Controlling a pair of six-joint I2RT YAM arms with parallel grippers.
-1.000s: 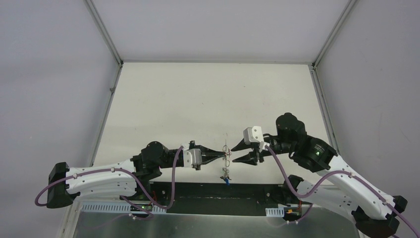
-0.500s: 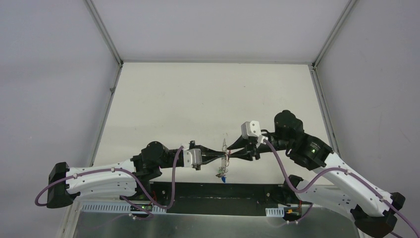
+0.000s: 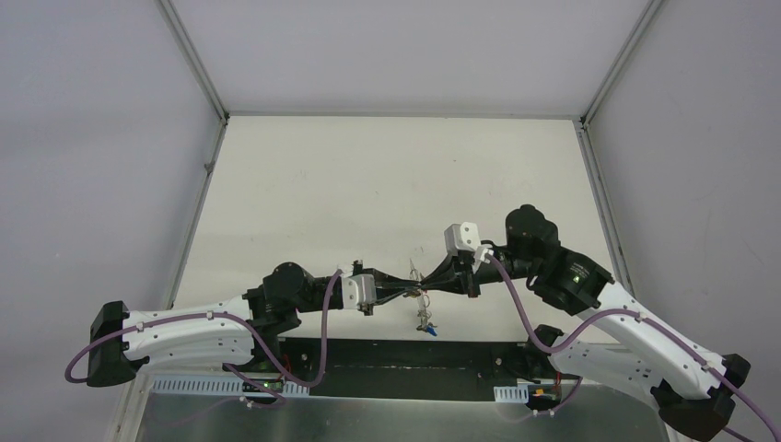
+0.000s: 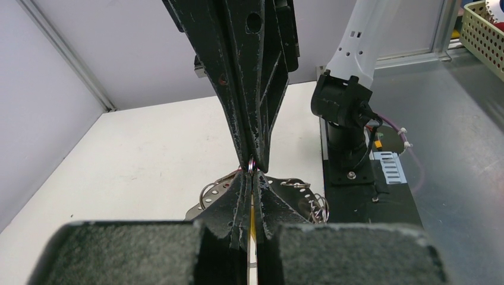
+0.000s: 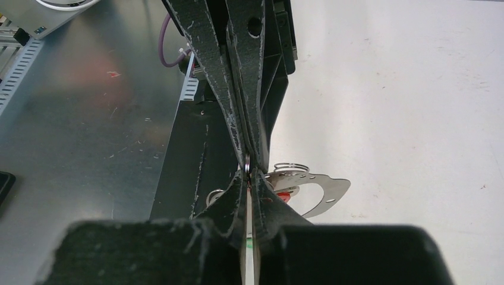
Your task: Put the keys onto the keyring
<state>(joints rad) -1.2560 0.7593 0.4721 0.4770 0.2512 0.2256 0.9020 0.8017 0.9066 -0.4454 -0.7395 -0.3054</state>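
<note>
My left gripper [image 3: 414,287] and right gripper [image 3: 427,282] meet tip to tip above the table's near edge. Both are shut on the thin silvery keyring [image 3: 419,273], which I see edge-on between the tips in the left wrist view [image 4: 251,164] and in the right wrist view [image 5: 247,165]. The keys [image 3: 425,319] hang below it, a blue one [image 3: 431,331] lowest. A flat silvery perforated crescent plate [image 5: 324,193] with small split rings [image 4: 318,208] and a red key head [image 5: 286,196] hangs under the fingers. Most keys are hidden by the fingers.
The black base plate [image 3: 414,354] and a grey metal bench [image 5: 71,119] lie on the near side of the grippers. The white table [image 3: 387,184] stretches behind, walled on three sides. A green mesh basket [image 4: 484,29] stands off to the side of the bench.
My right gripper was open; it moved left and shut on the keyring that the left gripper holds. The hanging keys swung slightly. The left arm stayed almost still.
</note>
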